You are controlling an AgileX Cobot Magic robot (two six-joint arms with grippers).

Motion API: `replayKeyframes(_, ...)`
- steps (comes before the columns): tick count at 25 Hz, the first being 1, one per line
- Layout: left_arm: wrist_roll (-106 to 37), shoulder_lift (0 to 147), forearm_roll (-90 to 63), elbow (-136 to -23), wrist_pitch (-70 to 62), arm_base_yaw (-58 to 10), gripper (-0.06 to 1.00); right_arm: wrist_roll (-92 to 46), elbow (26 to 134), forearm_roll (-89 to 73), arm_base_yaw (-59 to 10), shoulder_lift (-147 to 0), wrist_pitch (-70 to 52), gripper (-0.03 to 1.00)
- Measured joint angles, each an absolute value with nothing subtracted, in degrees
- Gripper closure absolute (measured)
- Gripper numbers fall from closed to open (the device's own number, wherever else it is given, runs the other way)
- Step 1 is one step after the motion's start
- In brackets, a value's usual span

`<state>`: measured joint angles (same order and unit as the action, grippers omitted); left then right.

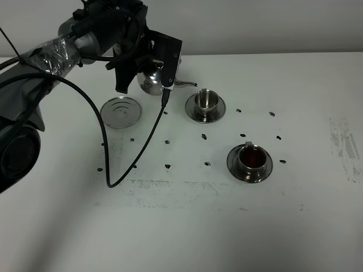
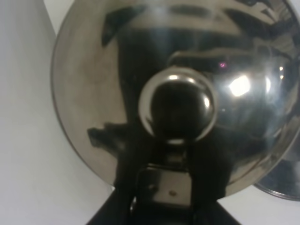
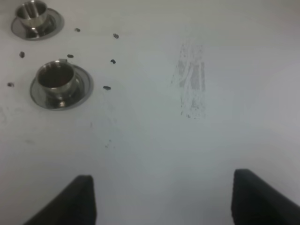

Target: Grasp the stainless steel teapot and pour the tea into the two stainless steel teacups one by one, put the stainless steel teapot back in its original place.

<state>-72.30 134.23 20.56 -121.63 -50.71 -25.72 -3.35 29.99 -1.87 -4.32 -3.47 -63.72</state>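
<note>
My left gripper (image 1: 165,76) is shut on the loop handle of the stainless steel teapot (image 1: 150,80) and holds it off the table at the back. The thin spout (image 1: 187,84) points toward the far teacup (image 1: 206,100), whose inside looks bare and shiny. The near teacup (image 1: 252,158) holds reddish-brown tea (image 1: 253,154). The ringed steel disc (image 1: 121,111) lies bare to the left of the pot. In the left wrist view the domed lid and its knob (image 2: 178,105) fill the picture. My right gripper (image 3: 164,201) is open over bare table, with both teacups (image 3: 56,78) (image 3: 32,11) away from it.
Each cup stands on a round steel saucer (image 1: 265,170) (image 1: 220,113). Small dark marks (image 1: 203,136) dot the white table between the cups. A black cable (image 1: 133,158) hangs from the left arm onto the table. A scuffed grey patch (image 1: 345,141) lies at the right.
</note>
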Motion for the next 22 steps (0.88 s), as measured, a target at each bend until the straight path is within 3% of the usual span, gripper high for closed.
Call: replayKeyframes(22,-72.6,135.8,25.4,-121.6,-48.7,-27.6,0.76,-3.4,30.0,-1.9,-4.3,-3.5,-63.7,0.38)
